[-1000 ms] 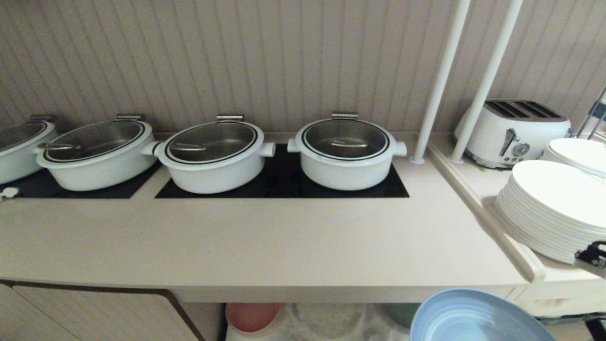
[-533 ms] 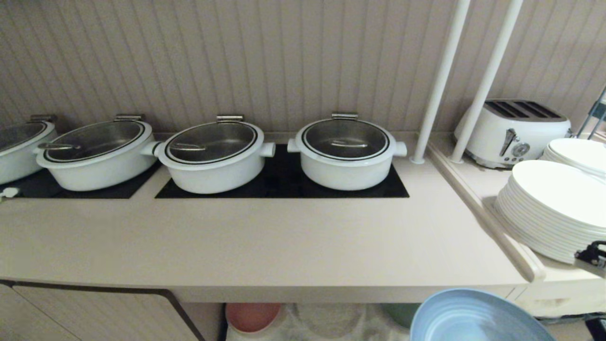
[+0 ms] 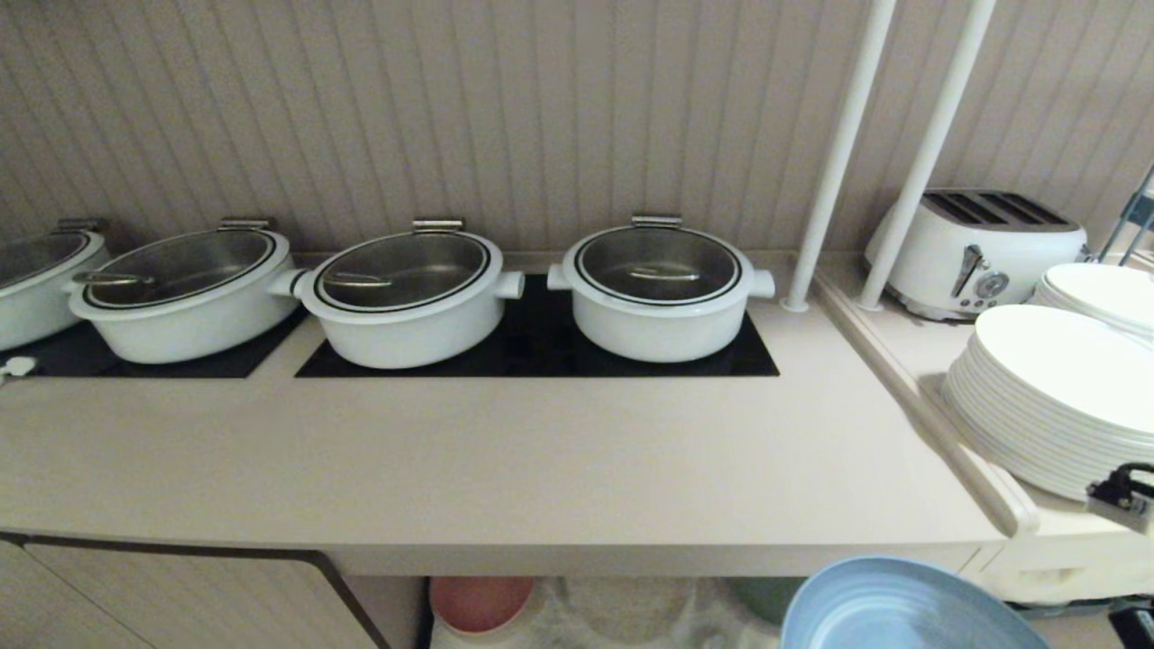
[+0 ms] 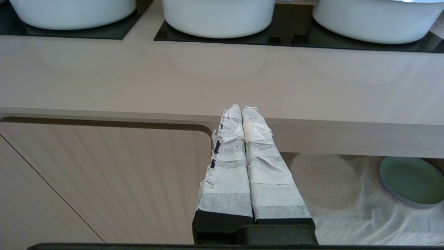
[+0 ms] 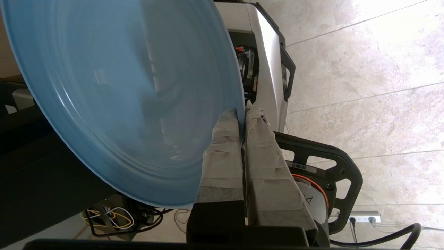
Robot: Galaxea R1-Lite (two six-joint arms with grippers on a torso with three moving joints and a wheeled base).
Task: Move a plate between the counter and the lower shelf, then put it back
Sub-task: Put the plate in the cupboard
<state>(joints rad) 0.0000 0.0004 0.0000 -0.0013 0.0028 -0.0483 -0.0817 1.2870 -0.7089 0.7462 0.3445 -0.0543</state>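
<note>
Light blue, the plate (image 3: 911, 608) hangs at the head view's five o'clock corner, below the front edge of the counter (image 3: 505, 469). The right gripper (image 5: 241, 114) is clamped on its rim, taped fingers pinching the edge. In the lower shelf (image 3: 622, 613), at six o'clock, a pink plate (image 3: 480, 602) and a green plate (image 4: 411, 180) rest on white cloth. The left gripper (image 4: 241, 109) has its jaws pressed together before the counter's edge.

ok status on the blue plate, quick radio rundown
Right gripper shut on the plate rim, held below the counter front edge. Left gripper shut, empty, parked. Nothing blocking the bare counter.
</note>
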